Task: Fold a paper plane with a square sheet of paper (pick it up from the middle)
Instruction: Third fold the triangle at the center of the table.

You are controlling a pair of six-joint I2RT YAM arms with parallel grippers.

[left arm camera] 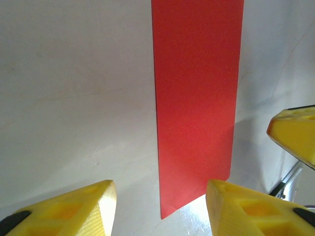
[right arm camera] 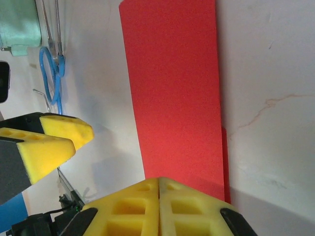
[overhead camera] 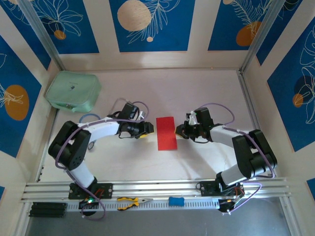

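Observation:
The square sheet of paper [overhead camera: 166,132] lies flat on the pale table as a bright red upright rectangle, folded double, between my two grippers. In the right wrist view a thin strip of the lower layer [right arm camera: 226,162] peeks out along one long side of the paper [right arm camera: 172,88]. My right gripper [right arm camera: 158,181] is shut, its yellow fingertips pressed together over the paper's near edge, with nothing visible between them. My left gripper [left arm camera: 160,209] stands open at the opposite edge, one corner of the paper [left arm camera: 197,98] lying between its yellow fingers [left arm camera: 74,211].
A mint-green pouch [overhead camera: 74,91] sits at the back left. Yellow-handled pliers [overhead camera: 133,201] and a small blue object [overhead camera: 176,201] rest on the rail at the near edge. A blue-handled metal tool lies by the left arm. Patterned walls enclose the table.

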